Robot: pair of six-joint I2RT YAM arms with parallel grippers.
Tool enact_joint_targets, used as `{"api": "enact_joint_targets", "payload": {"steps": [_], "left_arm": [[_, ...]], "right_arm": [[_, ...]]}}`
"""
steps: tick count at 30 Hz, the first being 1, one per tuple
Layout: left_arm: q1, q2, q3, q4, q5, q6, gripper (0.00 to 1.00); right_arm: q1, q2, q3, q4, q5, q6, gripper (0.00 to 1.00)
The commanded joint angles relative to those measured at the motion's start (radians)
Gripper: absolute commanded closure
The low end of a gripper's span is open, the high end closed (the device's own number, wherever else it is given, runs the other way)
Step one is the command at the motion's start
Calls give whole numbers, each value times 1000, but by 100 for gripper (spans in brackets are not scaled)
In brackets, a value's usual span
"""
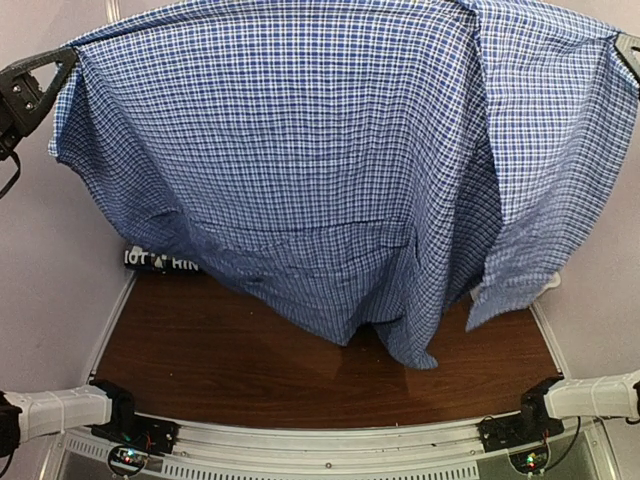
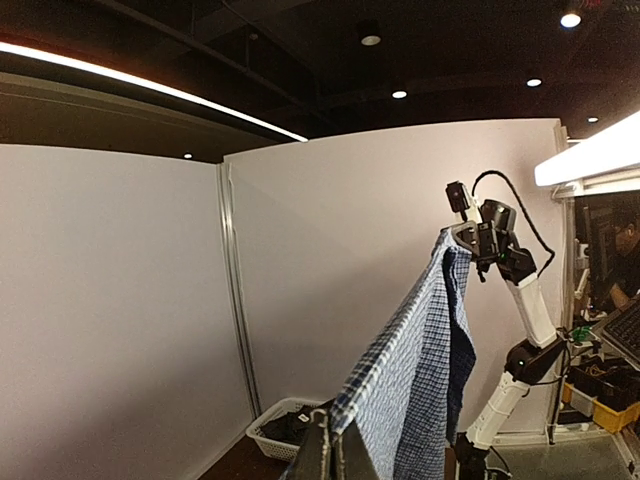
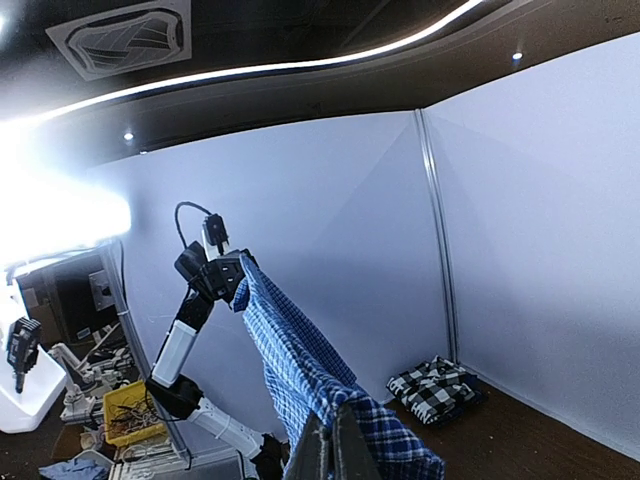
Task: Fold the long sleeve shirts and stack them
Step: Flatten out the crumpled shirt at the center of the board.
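Note:
The blue fine-check shirt hangs high above the table, stretched wide between both arms. My left gripper is shut on its upper left corner and my right gripper on its upper right corner. In the left wrist view my fingers pinch the checked edge, which runs up to the other arm. The right wrist view shows its fingers clamped on the cloth. A folded black-and-white plaid shirt lies on the table by the wall. A navy shirt with white letters peeks out behind the hanging cloth.
The brown table lies below the shirt's hanging hem. A white basket holding dark clothes stands at the table's far corner by the wall. White partition walls enclose the back and sides. Both arm bases sit at the near edge.

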Motion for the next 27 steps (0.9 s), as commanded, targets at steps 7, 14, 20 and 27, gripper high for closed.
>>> {"api": "enact_joint_targets", "payload": {"steps": [7,14,20,27], "left_arm": [[52,-12,110,-18,-284,-17,100],[52,165,49,-85,-502,84,100],[55,374,-130,-13,-669,169,100],[64,638,-238,115,-773,201,100]], "right_arm": [[202,-113,115,51,508,-8,100],[465,-96,-100,4,1031,-180,100],[499,52,-206,-40,1444,-288,100],[147,246,-467,154,1381,-368,100]]}}
